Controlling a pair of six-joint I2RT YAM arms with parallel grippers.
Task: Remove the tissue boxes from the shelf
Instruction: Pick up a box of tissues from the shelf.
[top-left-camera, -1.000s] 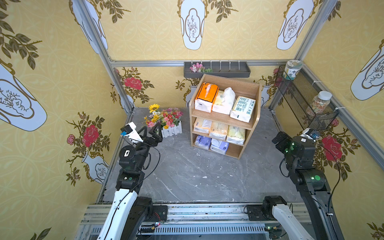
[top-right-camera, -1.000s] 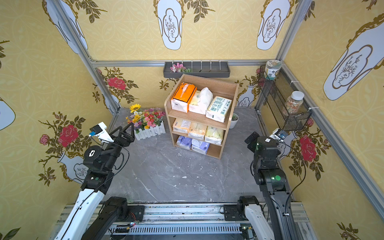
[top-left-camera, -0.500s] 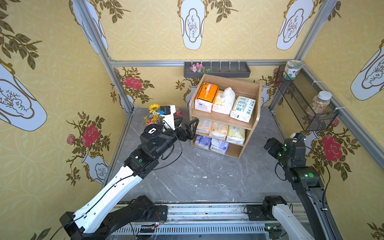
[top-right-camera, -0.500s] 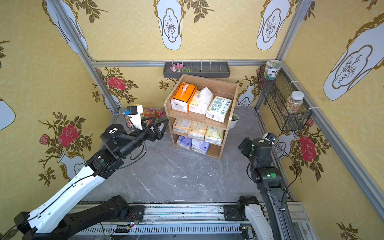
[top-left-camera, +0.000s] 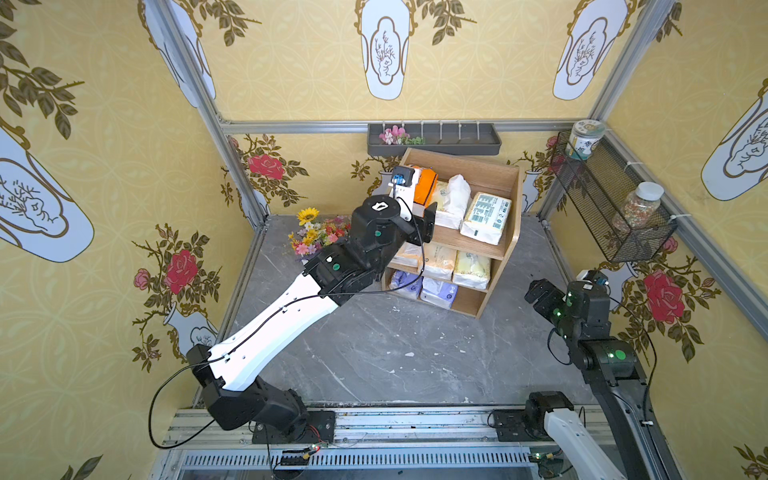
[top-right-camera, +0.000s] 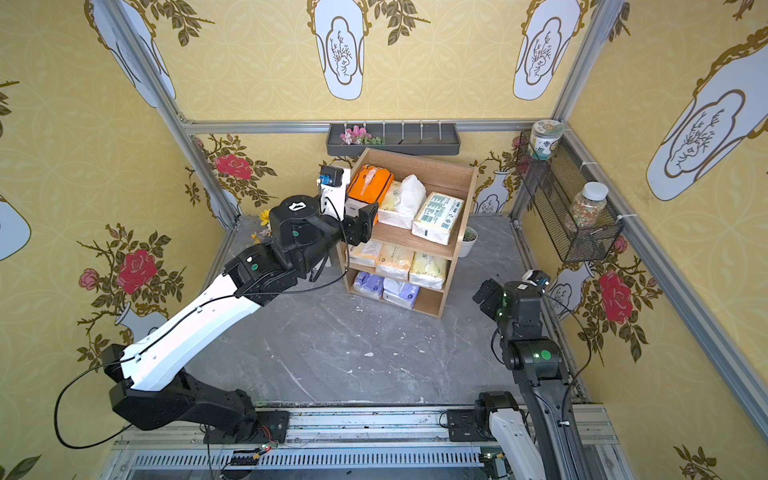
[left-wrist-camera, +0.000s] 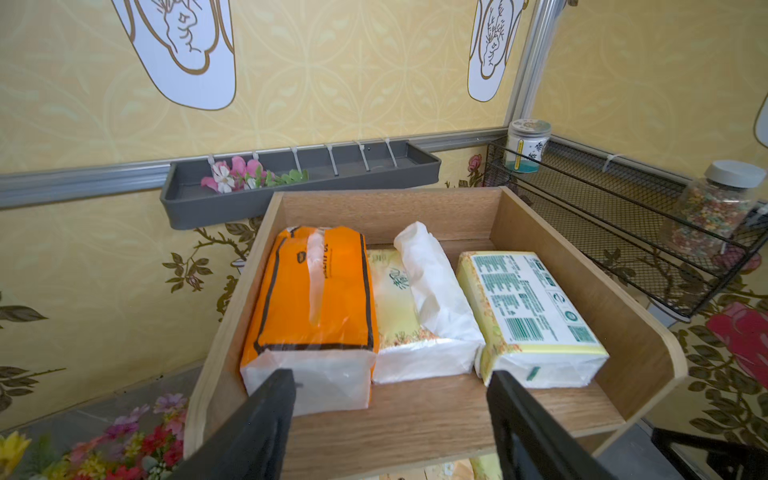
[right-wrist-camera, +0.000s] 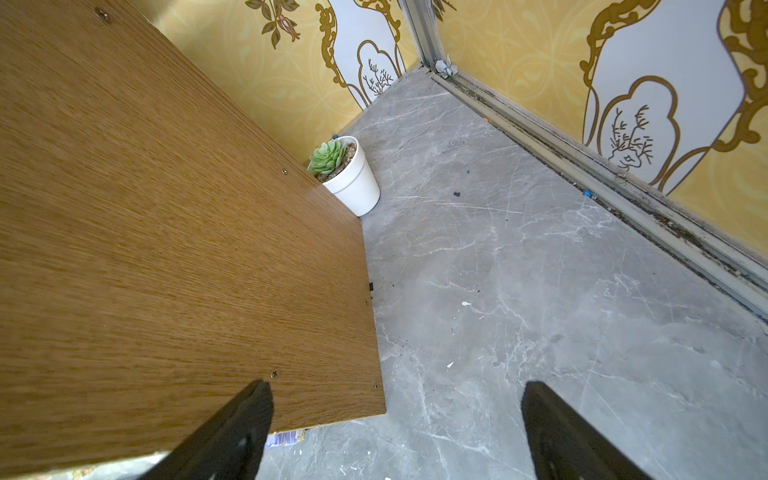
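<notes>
Left claw (left-wrist-camera: 390, 384) hangs spread at the shelf's (left-wrist-camera: 415, 428) top front edge, right claw (right-wrist-camera: 395, 390) spread too. Centre on the orange pack (left-wrist-camera: 316, 291) before pinching.

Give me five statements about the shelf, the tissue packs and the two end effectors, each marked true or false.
1. The orange pack lies on the shelf's top tier. True.
2. The left end effector is shut on the orange pack. False: its jaws stand open before the top tier, clamping nothing.
3. Two lavender packs lie on the bottom tier. True.
4. The right end effector reaches into the middle tier. False: it hangs open outside the shelf's side panel.
5. The succulent pot stands on the top tier. False: it stands on the floor beside the shelf.
</notes>
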